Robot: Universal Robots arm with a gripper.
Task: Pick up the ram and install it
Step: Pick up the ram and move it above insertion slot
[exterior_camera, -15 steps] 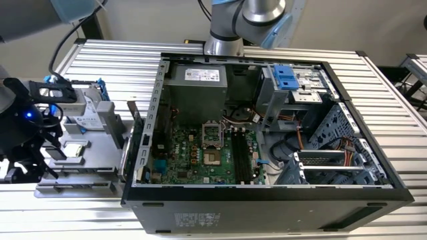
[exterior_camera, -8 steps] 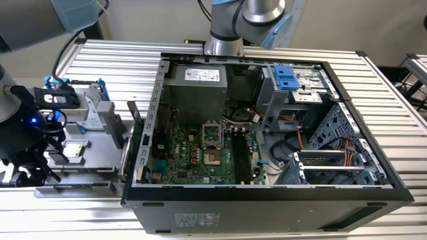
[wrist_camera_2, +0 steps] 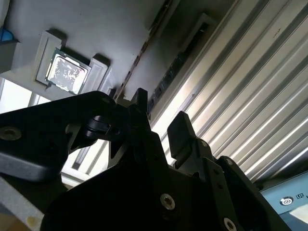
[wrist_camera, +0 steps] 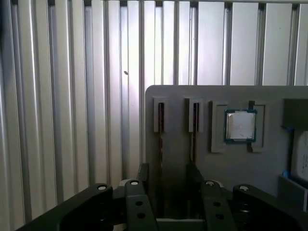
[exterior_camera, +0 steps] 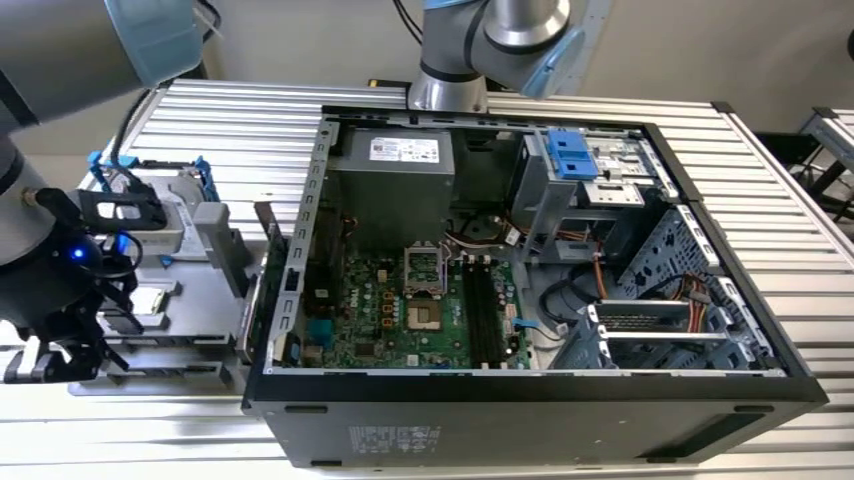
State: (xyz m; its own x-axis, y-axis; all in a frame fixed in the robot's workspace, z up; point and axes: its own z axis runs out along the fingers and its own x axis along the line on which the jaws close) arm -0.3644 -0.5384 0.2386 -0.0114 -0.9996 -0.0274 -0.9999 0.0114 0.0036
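At the exterior view's left the arm (exterior_camera: 40,240) hangs low over a grey holder (exterior_camera: 200,320) that sits on the ribbed tabletop (exterior_camera: 787,200), with the gripper (wrist_camera: 167,169) down at that holder. In both wrist views the jaws stand apart and are not clamped on anything. The ram (wrist_camera: 161,139) stands on its long edge in a slot of the holder and runs into the gap between the jaws, with space showing on either side of it (in the second wrist view it is the darker strip (wrist_camera_2: 169,74) leading to that gap). A second stick (wrist_camera: 195,134) stands in the neighbouring slot, in line with one jaw, and beyond it a processor (wrist_camera: 240,126) lies flat in its own recess.

Further toward the exterior view's right an open computer case (exterior_camera: 534,395) lies on its side, just beside the holder. Inside it the green motherboard (exterior_camera: 380,320) faces up, and its long black memory slots (exterior_camera: 483,315) lie side by side near the middle of the case.
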